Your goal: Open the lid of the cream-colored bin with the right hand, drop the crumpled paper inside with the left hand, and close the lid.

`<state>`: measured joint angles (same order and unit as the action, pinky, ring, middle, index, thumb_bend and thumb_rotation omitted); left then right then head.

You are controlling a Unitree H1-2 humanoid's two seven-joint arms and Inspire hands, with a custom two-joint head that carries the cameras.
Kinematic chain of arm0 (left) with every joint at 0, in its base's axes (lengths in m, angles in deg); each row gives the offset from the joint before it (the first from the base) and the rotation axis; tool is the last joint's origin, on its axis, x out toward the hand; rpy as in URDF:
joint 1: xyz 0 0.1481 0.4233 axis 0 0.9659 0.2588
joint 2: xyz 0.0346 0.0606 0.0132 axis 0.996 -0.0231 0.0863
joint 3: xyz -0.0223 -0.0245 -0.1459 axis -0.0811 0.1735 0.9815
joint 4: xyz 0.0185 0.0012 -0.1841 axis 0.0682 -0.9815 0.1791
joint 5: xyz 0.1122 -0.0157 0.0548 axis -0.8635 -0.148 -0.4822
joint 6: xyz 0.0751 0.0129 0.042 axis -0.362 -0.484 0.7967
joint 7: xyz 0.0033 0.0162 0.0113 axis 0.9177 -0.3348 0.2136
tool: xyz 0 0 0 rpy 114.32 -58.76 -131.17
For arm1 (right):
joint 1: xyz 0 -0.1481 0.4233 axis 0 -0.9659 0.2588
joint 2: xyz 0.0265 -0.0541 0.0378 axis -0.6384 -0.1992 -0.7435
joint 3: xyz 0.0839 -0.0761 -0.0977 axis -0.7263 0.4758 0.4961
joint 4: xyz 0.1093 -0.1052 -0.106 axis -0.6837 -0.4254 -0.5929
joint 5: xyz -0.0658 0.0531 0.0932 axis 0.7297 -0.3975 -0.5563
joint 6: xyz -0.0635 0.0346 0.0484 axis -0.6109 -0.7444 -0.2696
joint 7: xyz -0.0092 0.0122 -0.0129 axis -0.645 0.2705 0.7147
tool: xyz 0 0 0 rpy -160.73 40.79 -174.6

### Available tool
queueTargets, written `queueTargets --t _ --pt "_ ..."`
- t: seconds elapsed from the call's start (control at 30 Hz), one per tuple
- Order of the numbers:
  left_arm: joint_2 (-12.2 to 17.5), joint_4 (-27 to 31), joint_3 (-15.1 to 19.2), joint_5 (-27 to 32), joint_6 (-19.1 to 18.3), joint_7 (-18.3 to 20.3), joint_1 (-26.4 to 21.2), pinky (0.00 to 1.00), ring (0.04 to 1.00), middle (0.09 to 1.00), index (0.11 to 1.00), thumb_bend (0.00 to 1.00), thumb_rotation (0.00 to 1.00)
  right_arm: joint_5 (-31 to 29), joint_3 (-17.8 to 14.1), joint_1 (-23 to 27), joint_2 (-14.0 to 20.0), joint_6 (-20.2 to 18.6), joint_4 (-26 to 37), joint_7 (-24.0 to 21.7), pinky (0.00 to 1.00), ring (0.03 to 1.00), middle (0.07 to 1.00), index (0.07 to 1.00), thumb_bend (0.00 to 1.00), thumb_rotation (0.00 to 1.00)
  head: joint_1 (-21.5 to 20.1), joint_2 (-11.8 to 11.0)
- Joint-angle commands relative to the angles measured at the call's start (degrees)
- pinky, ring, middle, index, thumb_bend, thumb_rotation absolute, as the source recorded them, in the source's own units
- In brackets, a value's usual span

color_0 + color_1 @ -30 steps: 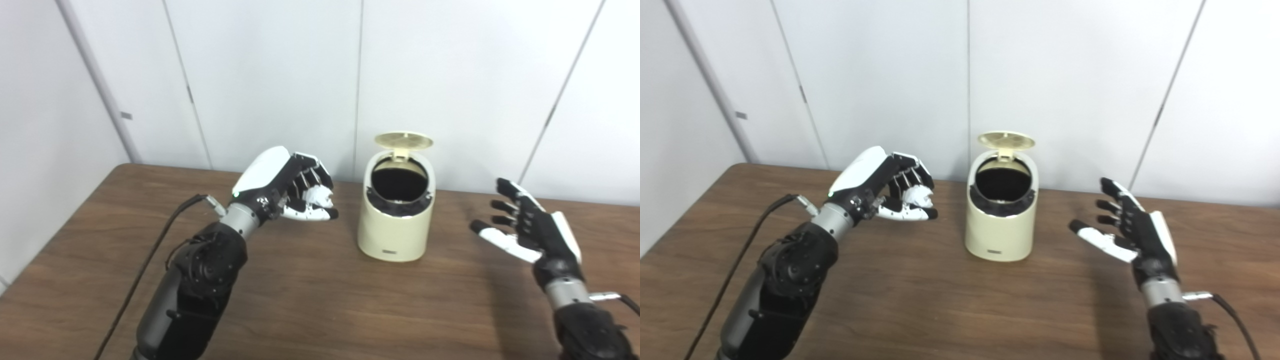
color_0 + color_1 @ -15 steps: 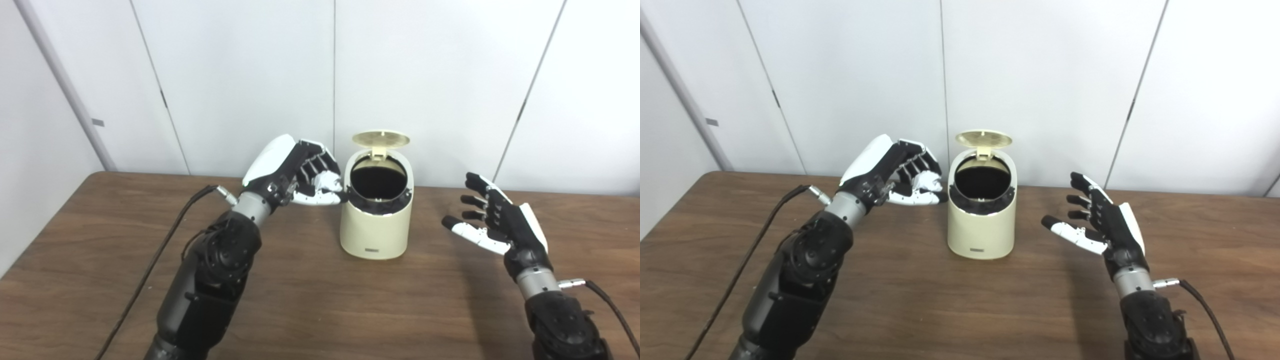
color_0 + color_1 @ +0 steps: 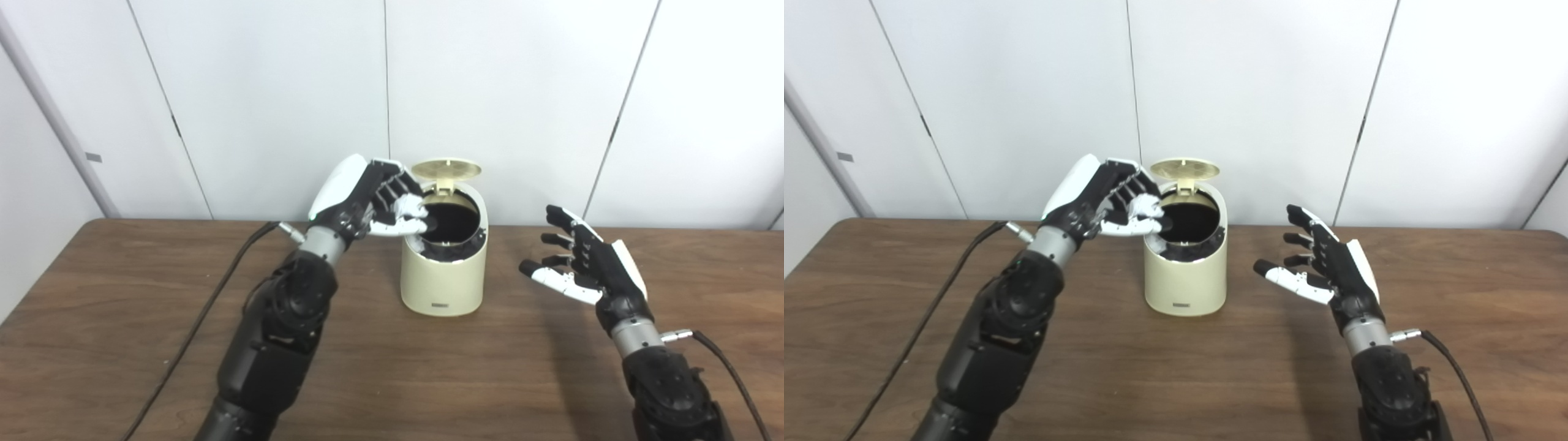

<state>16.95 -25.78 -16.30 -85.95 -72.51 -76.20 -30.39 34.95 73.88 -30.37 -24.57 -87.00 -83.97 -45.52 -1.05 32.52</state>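
Note:
The cream-colored bin point(image 3: 442, 282) stands at the middle of the table with its round lid point(image 3: 446, 167) tipped up at the back and its dark mouth showing. My left hand point(image 3: 373, 202) hovers over the bin's left rim, shut on the crumpled paper point(image 3: 409, 207), a small white wad that peeks out between the fingers above the opening. My right hand point(image 3: 582, 263) floats to the right of the bin, open, fingers spread, palm facing the bin, touching nothing.
The brown wooden table point(image 3: 429, 367) runs to a white panelled wall point(image 3: 490, 92) just behind the bin. A black cable point(image 3: 214, 306) trails from my left wrist across the table; another cable point(image 3: 723, 361) leaves my right wrist.
My left hand has carried the paper to the right, from well left of the bin to over its left rim. The camera has panned, shifting the whole picture. The right hand stays open.

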Motion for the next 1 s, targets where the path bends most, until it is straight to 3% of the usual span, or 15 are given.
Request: queueTargets --t 0.0,0.2,0.37,0.47,0.77,0.97 --pt "-0.9 -0.1 0.0 -1.7 0.1 -3.2 -3.6 0.38 0.433 0.485 0.494 0.5 0.0 0.1 -0.2 1.5 0.0 0.9 2.3 0.5 0.59 0.804 0.893 0.871 0.66 0.35 -0.1 0.1" --pt "-4.2 -2.9 0.0 -2.9 0.4 -8.7 -3.9 0.37 0.431 0.489 0.491 0.5 0.0 0.1 -0.2 1.4 -0.2 1.2 2.1 0.8 0.64 0.806 0.891 0.869 0.66 0.34 -0.2 0.3" --pt "-5.9 -4.7 -0.9 -3.4 0.4 -11.1 -4.0 0.37 0.43 0.49 0.493 0.5 0.0 0.3 -0.2 1.3 -0.2 0.8 2.7 0.8 0.62 0.808 0.891 0.868 0.66 0.34 -0.3 0.5" --pt "-6.7 -5.6 -1.5 -4.2 0.3 -12.2 -4.1 0.36 0.427 0.492 0.496 0.5 0.0 0.5 -0.2 1.4 0.1 1.7 2.2 0.8 0.69 0.814 0.89 0.867 0.67 0.36 -0.4 0.6" --pt "-6.5 -12.2 -6.8 -9.6 4.9 -18.7 -4.3 0.33 0.408 0.503 0.52 0.48 0.0 0.8 -0.5 1.5 0.0 2.2 2.2 0.9 0.68 0.806 0.883 0.868 0.7 0.4 -0.6 0.9" --pt "-4.6 -16.2 -10.6 -13.3 5.9 -19.1 -5.2 0.3 0.399 0.504 0.543 0.47 0.0 1.4 -0.6 1.4 -0.4 1.6 2.5 1.5 0.68 0.796 0.882 0.868 0.68 0.39 -0.7 1.1"
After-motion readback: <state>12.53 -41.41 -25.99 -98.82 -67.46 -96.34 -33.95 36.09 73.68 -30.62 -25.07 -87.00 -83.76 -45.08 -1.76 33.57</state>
